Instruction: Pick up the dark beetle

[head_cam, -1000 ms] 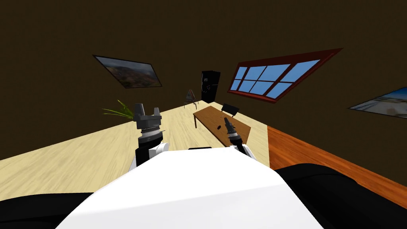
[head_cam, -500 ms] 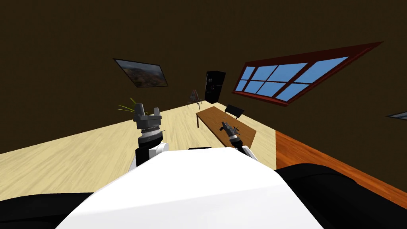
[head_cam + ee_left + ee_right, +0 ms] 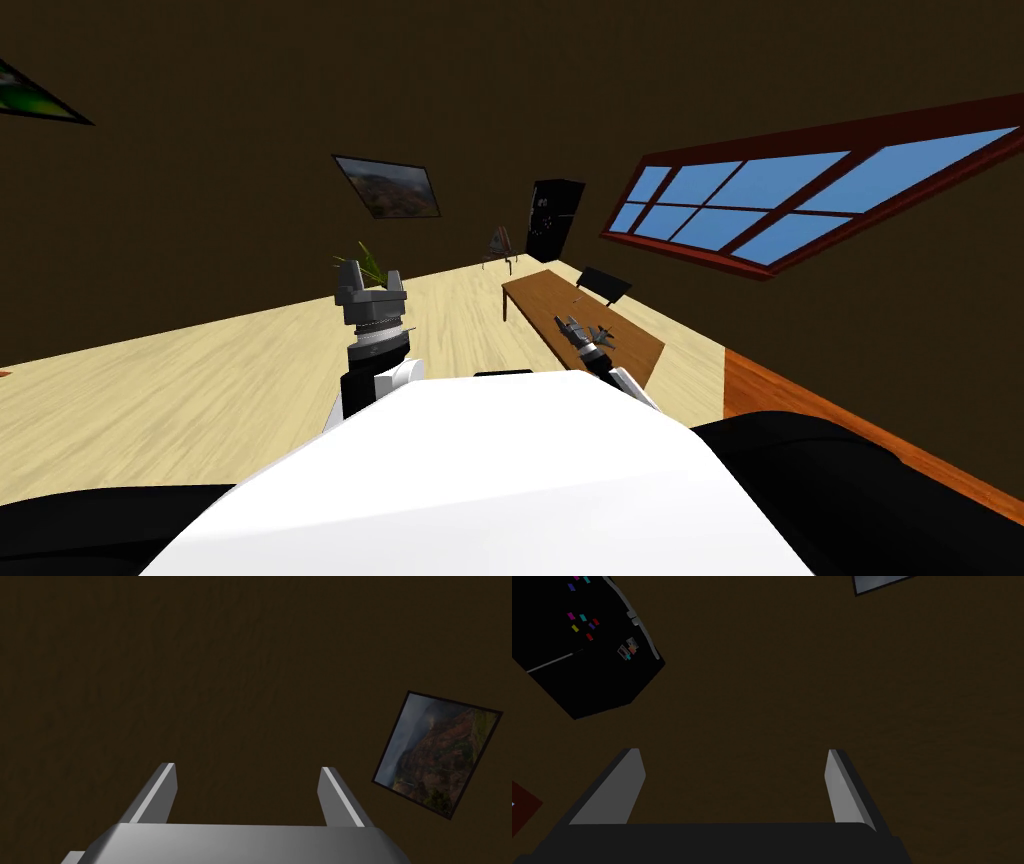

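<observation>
Pointing up, the left gripper (image 3: 370, 283) is opened wide and holds nothing. Further right, the right gripper (image 3: 566, 323) hangs over the brown counter (image 3: 535, 292), also wide and empty. The beetle (image 3: 601, 336) seems to be the small dark speck on the counter just right of that gripper, so the right arm is much nearer. Which way its long side runs is too small to tell. That gripper faces a wall (image 3: 812, 676), not the beetle.

dark brown walls (image 3: 200, 150), pale wood floor (image 3: 200, 390), blue window (image 3: 800, 200)
</observation>
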